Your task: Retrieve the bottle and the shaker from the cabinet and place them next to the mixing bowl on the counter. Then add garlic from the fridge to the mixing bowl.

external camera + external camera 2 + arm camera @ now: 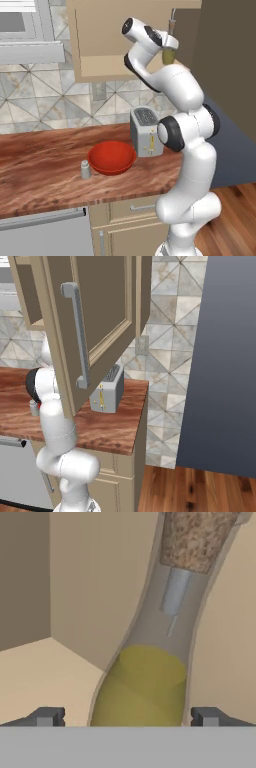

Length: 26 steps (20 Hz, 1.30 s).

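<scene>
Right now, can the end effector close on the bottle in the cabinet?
Probably yes: the end effector is open with the bottle between its fingertips, nothing blocking inside the cabinet.

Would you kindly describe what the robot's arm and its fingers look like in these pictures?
The arm is built of glossy white, rounded segments joined by dark, nearly black ring-shaped joints with round white end caps. No cables or markings show on it. In the hand view the gripper ends in two small dark grey, blocky fingers, each with a lighter grey square face.
</scene>
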Tool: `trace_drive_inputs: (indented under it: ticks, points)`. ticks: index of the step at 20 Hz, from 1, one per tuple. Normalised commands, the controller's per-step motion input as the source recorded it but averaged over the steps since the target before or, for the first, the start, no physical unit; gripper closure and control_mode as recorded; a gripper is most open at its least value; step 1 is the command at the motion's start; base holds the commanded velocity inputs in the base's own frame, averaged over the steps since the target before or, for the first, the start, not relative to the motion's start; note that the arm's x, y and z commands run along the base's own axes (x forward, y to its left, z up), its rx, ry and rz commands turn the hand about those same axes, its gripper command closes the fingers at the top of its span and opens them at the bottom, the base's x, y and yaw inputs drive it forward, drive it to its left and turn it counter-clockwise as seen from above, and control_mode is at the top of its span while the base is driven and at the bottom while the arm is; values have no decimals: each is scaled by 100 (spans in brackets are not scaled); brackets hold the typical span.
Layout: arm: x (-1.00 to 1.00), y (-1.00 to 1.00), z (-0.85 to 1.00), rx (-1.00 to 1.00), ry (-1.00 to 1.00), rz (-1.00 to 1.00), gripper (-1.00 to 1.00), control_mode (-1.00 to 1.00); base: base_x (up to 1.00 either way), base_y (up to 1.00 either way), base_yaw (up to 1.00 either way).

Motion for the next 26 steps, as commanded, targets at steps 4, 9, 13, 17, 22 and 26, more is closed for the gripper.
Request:
trace_drive_inputs:
  ticks: [4,9,13,17,22,26]
  points:
    - [21,-27,0,0,0,0,-100,-100,0,0,0]
    - [14,-5,-5,0,0,0,-100,-100,0,0,0]
    - [-8,-22,-31,0,2,-2,-100,-100,0,0,0]
    - [-3,-9,-3,1,0,0,-100,-100,0,0,0]
    - [0,-1,0,0,0,0,100,-100,0,0,0]
    - [-1,0,0,0,-5,0,100,-100,0,0,0]
